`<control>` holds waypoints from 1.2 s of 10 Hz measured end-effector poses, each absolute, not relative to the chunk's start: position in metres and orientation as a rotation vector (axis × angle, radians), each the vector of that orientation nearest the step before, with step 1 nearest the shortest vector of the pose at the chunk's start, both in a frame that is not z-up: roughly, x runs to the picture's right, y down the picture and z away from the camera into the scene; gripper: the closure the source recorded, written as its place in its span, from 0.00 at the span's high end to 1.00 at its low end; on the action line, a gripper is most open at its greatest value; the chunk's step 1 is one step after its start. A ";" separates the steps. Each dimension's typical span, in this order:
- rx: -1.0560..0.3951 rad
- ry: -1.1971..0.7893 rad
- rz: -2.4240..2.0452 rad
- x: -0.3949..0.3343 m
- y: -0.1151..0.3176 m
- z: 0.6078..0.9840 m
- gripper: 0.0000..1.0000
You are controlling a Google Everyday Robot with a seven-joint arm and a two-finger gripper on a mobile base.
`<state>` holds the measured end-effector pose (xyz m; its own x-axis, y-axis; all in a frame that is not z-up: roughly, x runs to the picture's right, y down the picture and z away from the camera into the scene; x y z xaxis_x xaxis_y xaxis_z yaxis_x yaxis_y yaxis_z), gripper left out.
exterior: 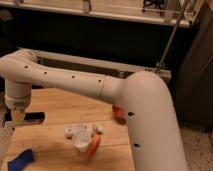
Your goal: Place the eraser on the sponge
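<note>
I am looking at the arm (75, 82) reaching across from the right of the view to the far left side of the wooden table (60, 105), with its wrist pointing downward. The gripper (18, 116) is hanging at the table's left edge, and its jaws are pinching narrowly on the eraser (34, 118), which is sitting level as a dark bar that sticks out to the right of the fingertips. I am seeing the eraser at the back left of the table, while the sponge (20, 160) is lying at the front left corner, nearer the camera than the gripper and well apart from the eraser. I cannot tell whether the eraser is touching the wood or hanging above it. Near the middle of the table a white cup (82, 143) is standing upright, with the carrot (93, 147) lying tilted just beside it on its right and a white strip-shaped object (76, 129) lying just behind it. A red bowl (118, 113) is peeking out from behind the arm's thick forward section, mostly hidden by it.
</note>
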<state>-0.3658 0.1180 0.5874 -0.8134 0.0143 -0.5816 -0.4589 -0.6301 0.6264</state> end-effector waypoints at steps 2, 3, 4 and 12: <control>-0.789 1.190 2.484 -0.365 0.119 0.587 0.00; -0.793 1.211 2.438 -0.375 0.129 0.580 0.00; -0.797 1.232 2.371 -0.389 0.143 0.569 0.00; -0.581 1.199 2.219 -0.479 0.232 0.558 0.00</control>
